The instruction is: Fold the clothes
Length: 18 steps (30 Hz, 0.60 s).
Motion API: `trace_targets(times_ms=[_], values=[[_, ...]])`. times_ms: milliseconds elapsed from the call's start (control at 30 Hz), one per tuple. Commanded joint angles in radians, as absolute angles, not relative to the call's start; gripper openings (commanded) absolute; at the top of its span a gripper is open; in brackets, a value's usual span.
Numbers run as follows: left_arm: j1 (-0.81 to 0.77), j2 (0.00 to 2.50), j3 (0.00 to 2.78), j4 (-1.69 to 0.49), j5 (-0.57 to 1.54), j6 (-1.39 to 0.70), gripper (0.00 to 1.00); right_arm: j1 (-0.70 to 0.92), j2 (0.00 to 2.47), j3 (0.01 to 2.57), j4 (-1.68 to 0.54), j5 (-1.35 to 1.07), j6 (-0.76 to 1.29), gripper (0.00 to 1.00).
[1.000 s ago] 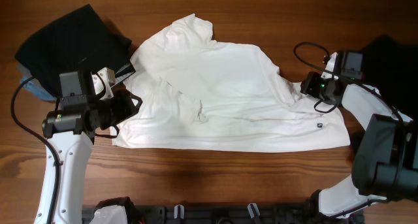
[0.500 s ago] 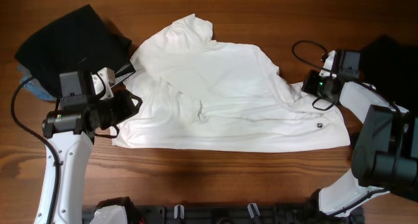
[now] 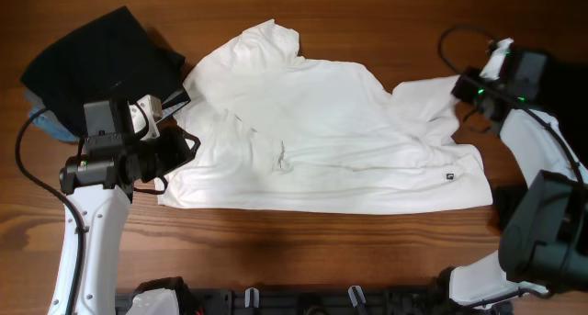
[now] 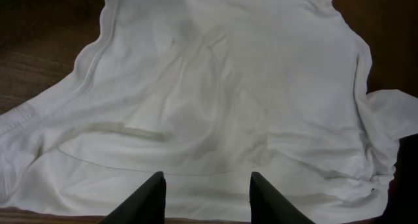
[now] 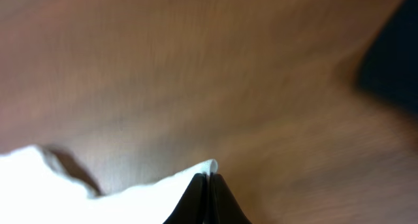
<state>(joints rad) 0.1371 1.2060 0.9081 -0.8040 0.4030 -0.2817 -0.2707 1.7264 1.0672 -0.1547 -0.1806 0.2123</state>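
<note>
Pinching T-shirt [image 3: 312, 131] edge, right pincer [image 5: 206, 182] clamped; left pincer [image 4: 208, 196] agape.

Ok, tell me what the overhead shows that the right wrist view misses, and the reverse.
Only overhead: the whole T-shirt spread out, its hem tag, the black garment and the left gripper at the shirt's left edge. Only right wrist: the right fingers shut on a thin white shirt edge, close up. Both: white cloth and the wooden table.
</note>
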Motion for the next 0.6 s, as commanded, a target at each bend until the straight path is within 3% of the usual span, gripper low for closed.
trace_targets(times_ms=[0,300,333,433,467,567], values=[[0.133,1.195,0.922,-0.800,0.414,-0.261,0.41,-0.297,1.710,1.080,-0.109,-0.145,0.212,0.04],[0.133,1.195,0.922,-0.793,0.414,-0.261,0.47,-0.305,1.710,1.080,0.039,-0.028,0.231,0.04],[0.133,1.195,0.922,-0.793,0.414,-0.260,0.47,-0.305,1.710,1.080,0.054,-0.037,0.213,0.10],[0.133,1.195,0.922,-0.793,0.414,-0.260,0.47,-0.305,1.710,1.080,0.091,-0.052,0.184,0.53],[0.133,1.195,0.922,-0.793,0.414,-0.260,0.47,-0.305,1.710,1.080,0.096,-0.051,0.184,0.61],[0.133,1.195,0.922,-0.792,0.414,-0.260,0.47,-0.310,1.710,1.080,0.088,-0.041,0.186,0.70]])
